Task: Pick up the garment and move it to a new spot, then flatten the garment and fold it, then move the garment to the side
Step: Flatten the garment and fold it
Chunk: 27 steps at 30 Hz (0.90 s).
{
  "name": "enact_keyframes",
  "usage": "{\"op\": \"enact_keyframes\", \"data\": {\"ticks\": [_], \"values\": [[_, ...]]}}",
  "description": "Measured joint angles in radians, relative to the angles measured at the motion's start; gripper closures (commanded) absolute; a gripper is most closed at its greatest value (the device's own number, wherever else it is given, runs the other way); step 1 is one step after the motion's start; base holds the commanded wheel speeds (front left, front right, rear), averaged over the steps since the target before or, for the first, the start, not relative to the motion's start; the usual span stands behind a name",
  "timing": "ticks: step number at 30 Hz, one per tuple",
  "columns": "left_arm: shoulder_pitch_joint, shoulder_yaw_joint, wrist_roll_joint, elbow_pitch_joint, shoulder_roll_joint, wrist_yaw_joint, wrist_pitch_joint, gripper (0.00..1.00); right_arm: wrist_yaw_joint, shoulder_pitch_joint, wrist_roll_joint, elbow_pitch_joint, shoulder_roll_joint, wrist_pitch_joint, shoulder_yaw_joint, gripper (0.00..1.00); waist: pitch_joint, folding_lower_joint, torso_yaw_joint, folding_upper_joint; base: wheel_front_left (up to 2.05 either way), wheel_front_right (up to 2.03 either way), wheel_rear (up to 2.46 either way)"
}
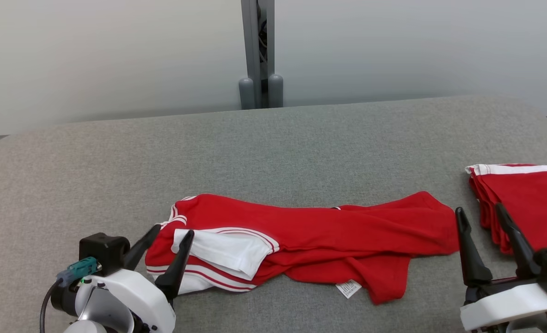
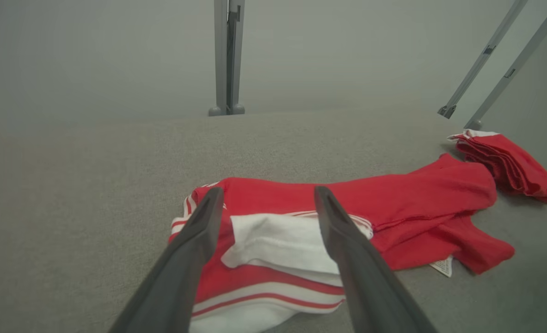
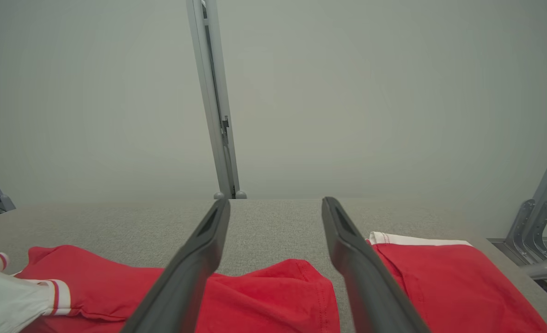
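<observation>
Garment (image 1: 310, 236): red with white stripes, rumpled, stretched across the table between our two grippers.
Left gripper (image 1: 172, 231): we see its fingers spread wide and empty, tips over the garment's white-striped end; we cannot tell if they touch.
Right gripper (image 1: 480, 209): fingers spread, empty, between the garment's red end and the folded stack.
Folded stack (image 1: 527, 199): red cloth, white band, just beside our right gripper's outer finger.
Table (image 1: 273, 148): grey, ahead of both grippers.

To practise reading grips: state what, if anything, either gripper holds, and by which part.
Nothing is held. The left gripper and right gripper stand open near the ends of the red garment.
</observation>
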Motion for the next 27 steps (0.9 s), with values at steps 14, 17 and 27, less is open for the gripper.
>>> {"op": "enact_keyframes", "data": {"ticks": [14, 17, 27], "values": [[-0.036, -0.020, -0.084, 0.158, 0.011, -0.057, 0.123, 0.00, 0.000, -0.019, 0.016, 0.035, 0.001, -0.019, 0.018, 0.00, 0.055, 0.0000, -0.041, 0.0000, 0.00, 0.00, 0.00], [-0.042, -0.022, -0.084, 0.160, 0.012, -0.064, 0.111, 1.00, 0.000, -0.020, 0.019, 0.037, 0.001, -0.020, 0.017, 0.00, 0.061, 0.0000, -0.043, 0.0000, 0.00, 0.00, 0.00], [-0.055, -0.031, -0.058, 0.109, 0.032, -0.055, 0.105, 1.00, 0.000, -0.064, 0.019, 0.104, -0.008, -0.017, -0.033, 0.00, 0.075, 0.0000, -0.029, 0.0000, 0.00, 0.00, 0.00]]}}
